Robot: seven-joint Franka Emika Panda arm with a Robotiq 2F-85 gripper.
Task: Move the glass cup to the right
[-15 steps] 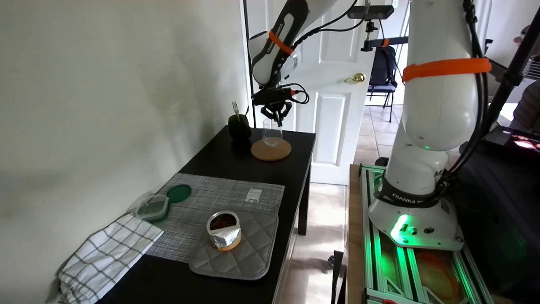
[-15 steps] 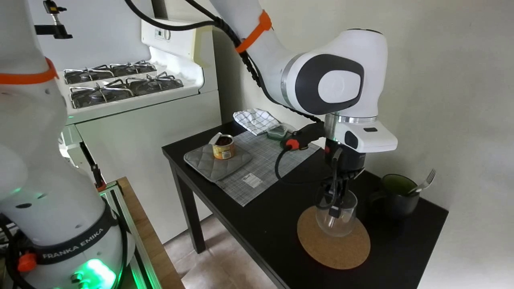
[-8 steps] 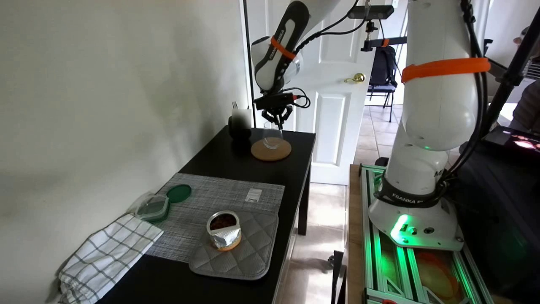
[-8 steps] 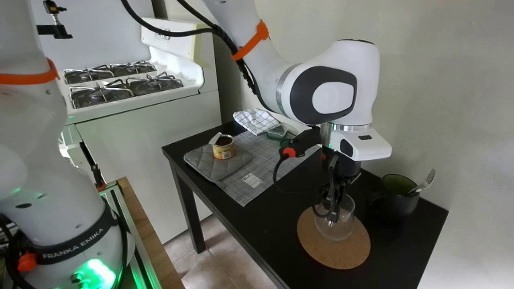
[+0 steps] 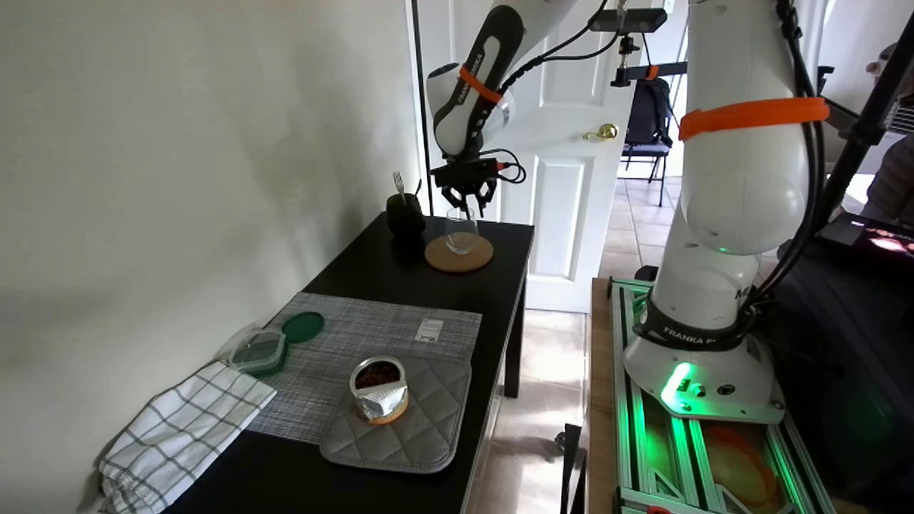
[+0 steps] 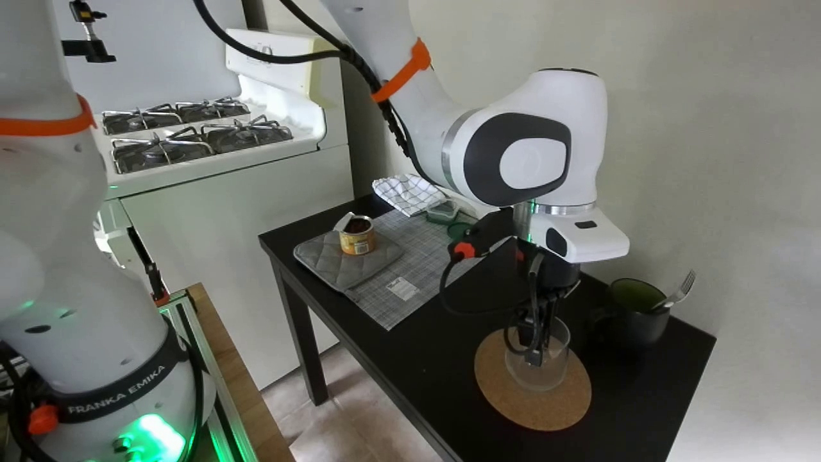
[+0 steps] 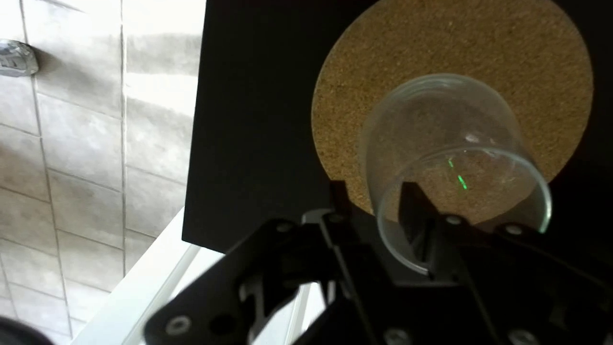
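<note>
The glass cup (image 5: 461, 232) is a clear tumbler standing upright on a round cork disc (image 5: 439, 261) near the table's far end. The cup also shows in an exterior view (image 6: 557, 375) and in the wrist view (image 7: 440, 112). My gripper (image 5: 474, 215) is directly above the cup's rim, pointing down. In the wrist view the gripper (image 7: 376, 186) has its fingertips apart, one inside the cup and one outside, with the cup's wall between them. Gaps show between the wall and the fingers, so the cup is not gripped.
A dark mug (image 6: 635, 324) with a fork stands near the cup by the wall. A grey placemat (image 5: 343, 321), an opened can (image 5: 380, 400) on a grey pad, a lidded container (image 5: 258, 351) and a checked cloth (image 5: 182, 428) lie farther along the black table.
The arm has moved down and the cup came down with it onto the cork disc. The fingers, close together on the cup's wall before, have since spread apart.
</note>
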